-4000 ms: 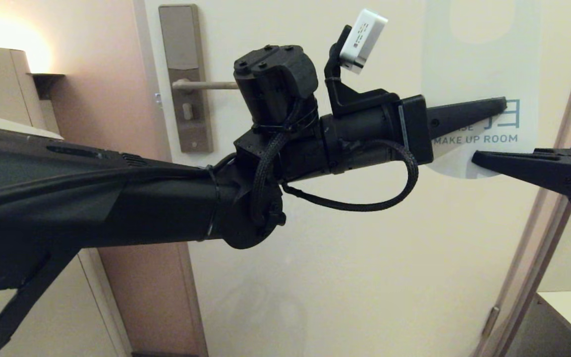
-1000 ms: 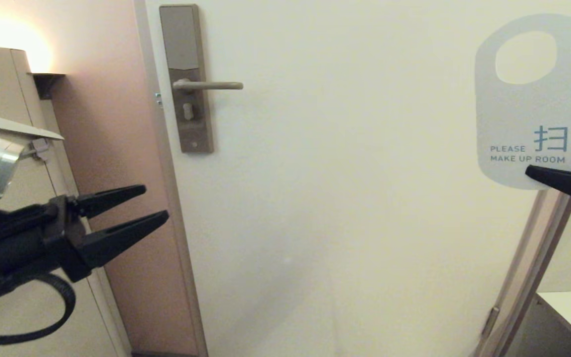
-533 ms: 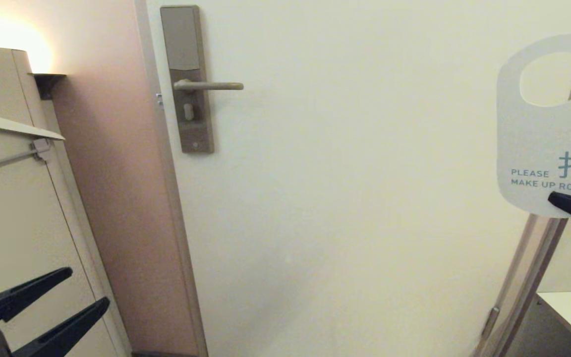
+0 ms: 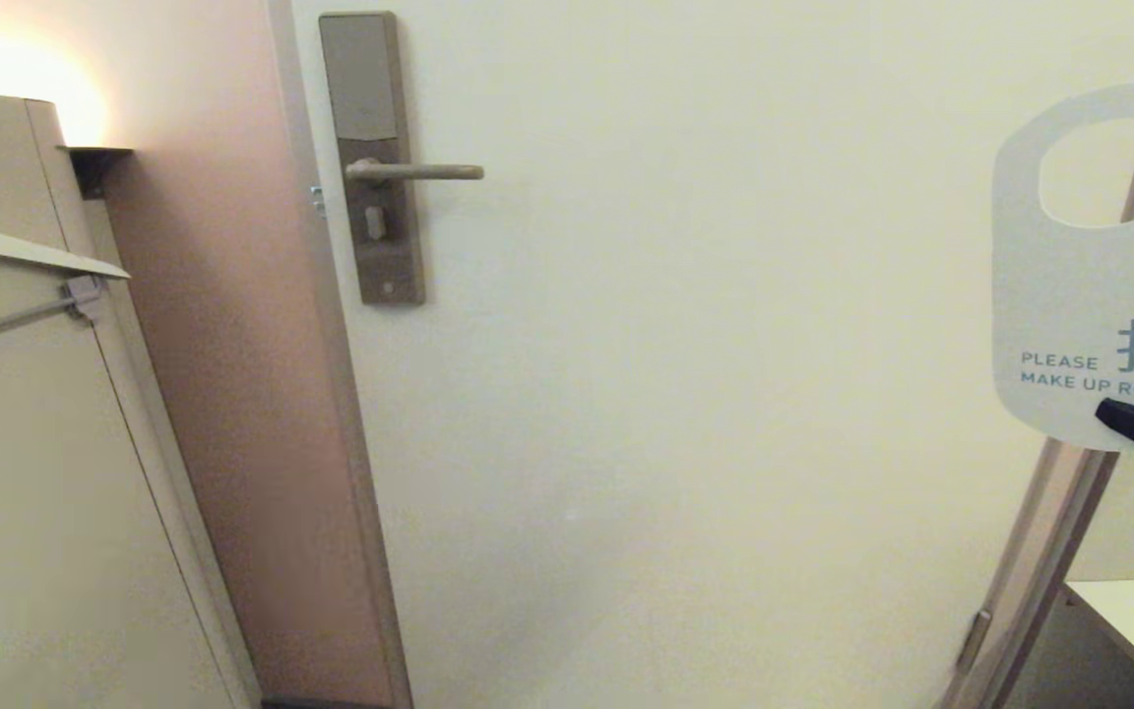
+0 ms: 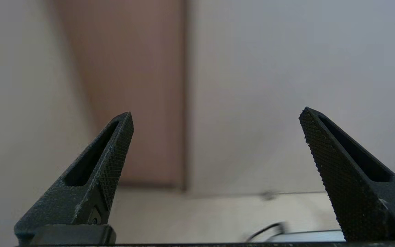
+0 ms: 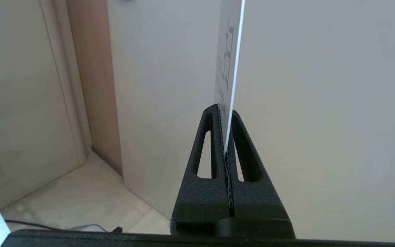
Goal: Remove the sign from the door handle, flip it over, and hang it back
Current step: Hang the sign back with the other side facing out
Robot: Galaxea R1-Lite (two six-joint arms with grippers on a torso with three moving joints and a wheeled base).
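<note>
our right gripper (image 4: 1113, 414) shows at the right edge of the head view, its jaws pressed tight together on the bottom edge of the sign (image 4: 1069, 295). the sign stands upright in that grip, its pale side facing us with "please make up room" printed low on it and the oval hole at the top. it hangs in the air in front of the door (image 4: 724, 394), over by the hinge side, well apart from the door handle (image 4: 414, 172). in the right wrist view we see the sign (image 6: 230, 61) edge-on, a thin card rising straight out from between the right gripper's (image 6: 225, 130) two closed fingers.

the door handle lies level on its tall lock plate (image 4: 370, 158) near the door's left edge, with nothing hung on it.

our left gripper (image 5: 216, 116) is out of the head view; its own wrist view shows the jaws spread wide with nothing between them, pointing toward blurred wall and floor.
</note>
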